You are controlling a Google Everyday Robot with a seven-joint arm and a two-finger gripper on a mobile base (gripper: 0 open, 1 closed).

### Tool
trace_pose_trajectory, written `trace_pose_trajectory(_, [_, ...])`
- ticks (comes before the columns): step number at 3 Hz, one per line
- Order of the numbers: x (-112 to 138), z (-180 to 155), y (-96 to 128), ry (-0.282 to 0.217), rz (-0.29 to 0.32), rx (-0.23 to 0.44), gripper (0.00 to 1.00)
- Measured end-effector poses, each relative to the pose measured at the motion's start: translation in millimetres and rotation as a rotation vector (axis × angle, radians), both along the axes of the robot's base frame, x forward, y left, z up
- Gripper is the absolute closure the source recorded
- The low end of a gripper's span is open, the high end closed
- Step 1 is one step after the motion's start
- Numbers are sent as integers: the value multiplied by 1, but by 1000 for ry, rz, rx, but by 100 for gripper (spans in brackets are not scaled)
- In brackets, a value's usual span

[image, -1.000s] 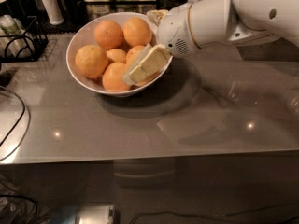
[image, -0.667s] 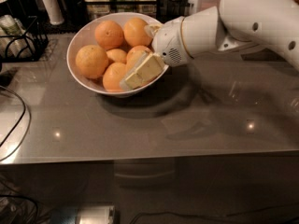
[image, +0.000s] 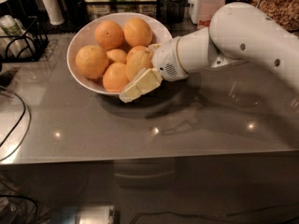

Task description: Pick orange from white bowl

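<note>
- Presently the tool (image: 139,81) lies low at the near right rim of the white bowl (image: 71,55), its cream-coloured end set along the front of the orange (image: 137,61).
- The tool is fully open, but we cannot tell whether it has hold of anything. We judge the step in hand to be the seizing of the orange.
- We find the orange, pale and oblong, inside the bowl and directly against the tool's far side. A rounder orange (image: 115,77) touches it to the tool's left, and a small orange (image: 117,56) lies just beyond that.
- We would make sure of a firm hold across the widest part of the fruit before any lift, since so round a body may roll out of a shallow or off-centre grasp.
- We would then rise straight up from the rim beneath the tool. A sideways pull could catch that rim and tip the bowl or drag it over the table (image: 187,139).
- We would lift slowly, for the neighbouring fruit leans on the orange and may roll into the gap.
- We note that the arm (image: 243,36) reaches in from the tool's right, so that side offers the open way out.
</note>
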State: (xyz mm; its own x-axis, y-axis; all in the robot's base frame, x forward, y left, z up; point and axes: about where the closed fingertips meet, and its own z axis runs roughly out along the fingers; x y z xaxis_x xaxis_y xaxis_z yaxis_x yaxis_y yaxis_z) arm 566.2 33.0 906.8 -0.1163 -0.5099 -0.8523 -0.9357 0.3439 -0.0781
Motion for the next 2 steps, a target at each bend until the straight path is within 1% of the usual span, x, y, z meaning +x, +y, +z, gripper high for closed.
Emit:
trace_pose_trajectory(1, [0, -3, 0, 7, -5, -1, 0])
trace_pose_trajectory(2, [0, -3, 0, 7, -5, -1, 19])
